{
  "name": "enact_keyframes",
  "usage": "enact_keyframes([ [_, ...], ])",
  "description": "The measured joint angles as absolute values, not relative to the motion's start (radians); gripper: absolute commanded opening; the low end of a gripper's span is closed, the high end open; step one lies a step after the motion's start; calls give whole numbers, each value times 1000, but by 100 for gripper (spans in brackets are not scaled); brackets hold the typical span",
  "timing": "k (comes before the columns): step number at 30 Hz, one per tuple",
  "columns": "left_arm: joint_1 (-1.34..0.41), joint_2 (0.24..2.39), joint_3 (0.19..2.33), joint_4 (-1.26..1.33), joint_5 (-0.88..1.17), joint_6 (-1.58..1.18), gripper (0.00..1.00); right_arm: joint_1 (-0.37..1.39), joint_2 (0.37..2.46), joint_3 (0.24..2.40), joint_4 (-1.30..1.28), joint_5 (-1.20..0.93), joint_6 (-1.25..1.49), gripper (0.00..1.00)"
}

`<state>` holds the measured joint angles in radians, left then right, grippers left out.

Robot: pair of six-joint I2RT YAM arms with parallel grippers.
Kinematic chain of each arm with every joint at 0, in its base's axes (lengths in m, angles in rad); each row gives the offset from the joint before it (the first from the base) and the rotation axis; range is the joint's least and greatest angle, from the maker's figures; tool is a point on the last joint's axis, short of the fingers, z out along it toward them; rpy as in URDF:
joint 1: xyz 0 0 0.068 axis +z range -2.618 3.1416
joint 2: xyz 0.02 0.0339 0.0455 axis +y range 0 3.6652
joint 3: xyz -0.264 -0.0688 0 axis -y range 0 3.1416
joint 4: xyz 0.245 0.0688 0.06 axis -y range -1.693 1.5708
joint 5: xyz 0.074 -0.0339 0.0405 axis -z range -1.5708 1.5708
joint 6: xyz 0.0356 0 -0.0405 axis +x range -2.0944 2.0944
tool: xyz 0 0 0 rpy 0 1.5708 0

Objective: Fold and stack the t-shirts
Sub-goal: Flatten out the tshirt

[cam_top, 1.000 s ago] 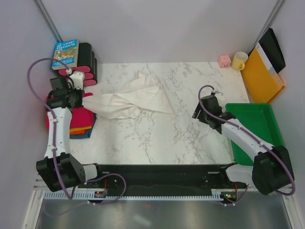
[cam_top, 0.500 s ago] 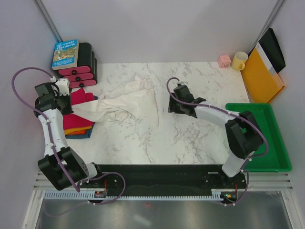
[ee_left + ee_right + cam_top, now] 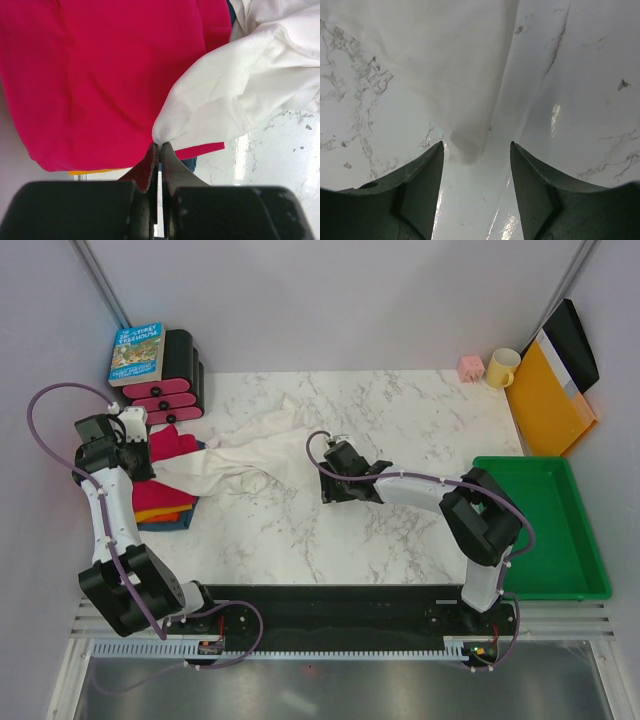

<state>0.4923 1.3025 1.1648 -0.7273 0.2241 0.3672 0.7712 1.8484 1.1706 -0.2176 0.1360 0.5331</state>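
At the counter's (image 3: 420, 420) left edge, the left hand (image 3: 159, 146) pinches a corner of the wrinkly cream-white t-shirt (image 3: 240, 95) above the folded magenta-pink tee (image 3: 100, 75), likely to stretch it; the right hand (image 3: 476, 146) gapes astride its opposite tip.

A book (image 3: 137, 352) sits far left; a yellow mug (image 3: 501, 367), pink cube (image 3: 470, 367) and green tray (image 3: 555, 520) sit right.

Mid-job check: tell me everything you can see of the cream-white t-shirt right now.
The thin, wrinkly cream-white cloth t-shirt lies unfolded, bunched into a long strip across the left-centre of the white marble table. Its left corner is pinched in the shut left claw, draping over the folded magenta-pink t-shirt. Its right tip lies flat inside the open right claw, ungripped.
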Motion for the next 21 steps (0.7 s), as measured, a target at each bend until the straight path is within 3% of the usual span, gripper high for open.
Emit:
enact_keyframes([
  [17,492,1324,1148,-723,246,368,2,840,1847,1102,-174,190,603,60],
  [21,492,1325,1144,-723,247,368,2,840,1847,1100,-171,205,616,52],
])
